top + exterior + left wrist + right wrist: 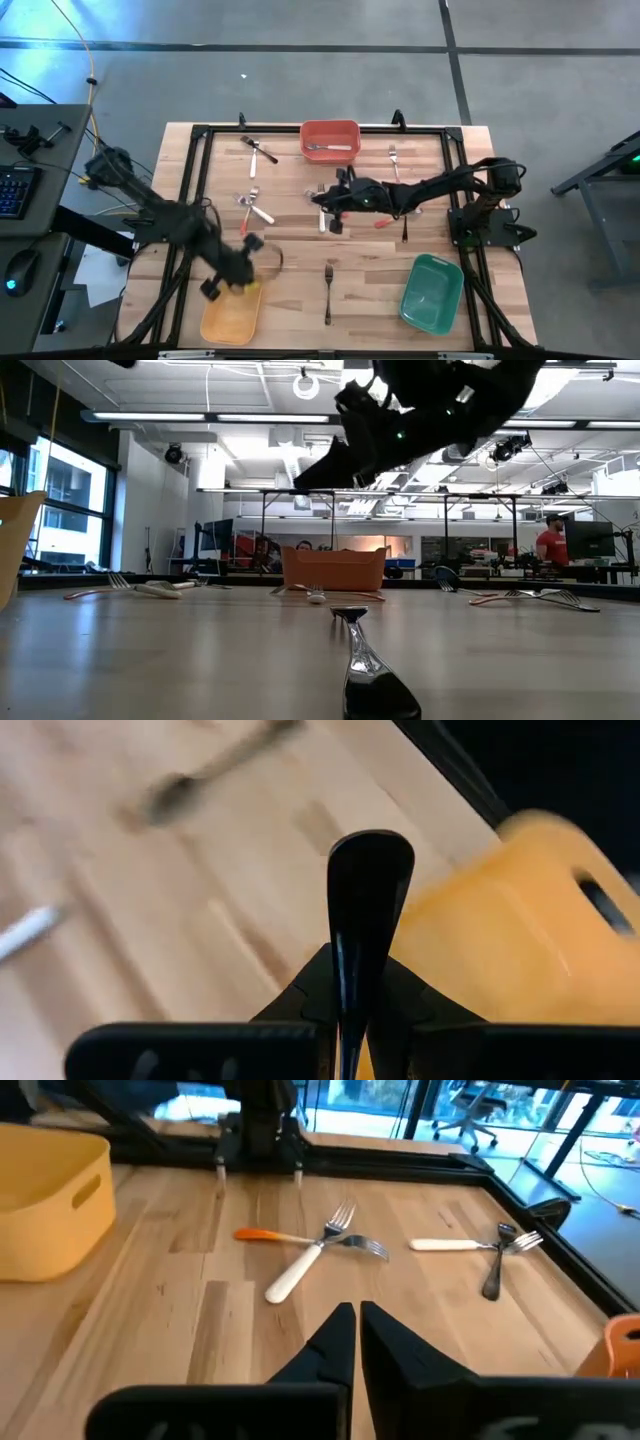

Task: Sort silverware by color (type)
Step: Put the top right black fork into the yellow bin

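- Black-handled piece (368, 920) clamped between left gripper (237, 268) fingers, handle sticking up past them in left wrist view; gripper sits at near-left of table, over rim of yellow bin (232, 315).
- Wooden table (290, 300) front area: black-handled fork (328, 285) lies alone near front centre, between yellow bin and green bin (432, 292); same fork fills the foreground in low view.
- Right gripper (324, 197) reaches to table centre, raised off the surface in low view, fingers pressed together with nothing between them (352, 1342).
- Just beside right gripper: white-handled piece (322, 218) and red-handled piece (383, 223) on the wood.
- Left of centre: crossed pair, white-handled fork (305, 1265) over orange-red-handled fork (300, 1238).
- Further back left: white-handled fork (455, 1245) crossing black-handled fork (497, 1270), near the black frame rail.
- Back right: one fork (394, 160) lying by itself, handle colour hard to tell.
- Far edge centre: red bin (330, 140) with one piece of silverware (328, 148) inside.
- Beyond table in low view: a person in red top (550, 543) at far right of room.
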Robot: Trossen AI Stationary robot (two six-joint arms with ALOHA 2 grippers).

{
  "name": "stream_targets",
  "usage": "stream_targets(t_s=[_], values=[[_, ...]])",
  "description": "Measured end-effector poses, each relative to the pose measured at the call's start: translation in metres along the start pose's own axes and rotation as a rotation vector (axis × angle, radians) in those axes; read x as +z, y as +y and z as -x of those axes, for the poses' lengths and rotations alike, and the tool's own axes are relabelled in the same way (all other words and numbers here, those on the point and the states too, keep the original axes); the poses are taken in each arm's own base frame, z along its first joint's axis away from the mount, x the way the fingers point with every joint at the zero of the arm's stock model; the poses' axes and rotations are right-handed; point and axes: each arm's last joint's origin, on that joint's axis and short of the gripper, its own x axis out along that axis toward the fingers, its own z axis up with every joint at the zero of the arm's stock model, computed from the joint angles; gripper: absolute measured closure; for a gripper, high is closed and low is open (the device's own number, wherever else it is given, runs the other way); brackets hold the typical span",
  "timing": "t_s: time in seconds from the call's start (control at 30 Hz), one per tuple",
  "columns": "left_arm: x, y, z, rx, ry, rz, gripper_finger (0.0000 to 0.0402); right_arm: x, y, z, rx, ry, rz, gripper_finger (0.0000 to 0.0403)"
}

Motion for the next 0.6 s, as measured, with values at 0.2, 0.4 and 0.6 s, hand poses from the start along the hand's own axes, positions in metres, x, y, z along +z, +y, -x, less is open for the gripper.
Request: stream_targets(t_s=[0.2, 0.4, 0.6], values=[[0.022, -0.046, -0.032, -0.082, 0.134, -0.153, 0.0386, -0.009, 0.005, 0.006, 0.005, -0.04, -0.012, 0.0402], [0.033, -0.085, -0.063, -0.113, 0.214, -0.243, 0.0386, -0.008, 0.013, 0.007, 0.002, -0.048, -0.011, 0.0403], [0.024, -0.099, -0.085, -0.122, 0.327, -0.336, 0.0386, -0.007, 0.022, 0.009, -0.024, -0.049, -0.021, 0.0403]])
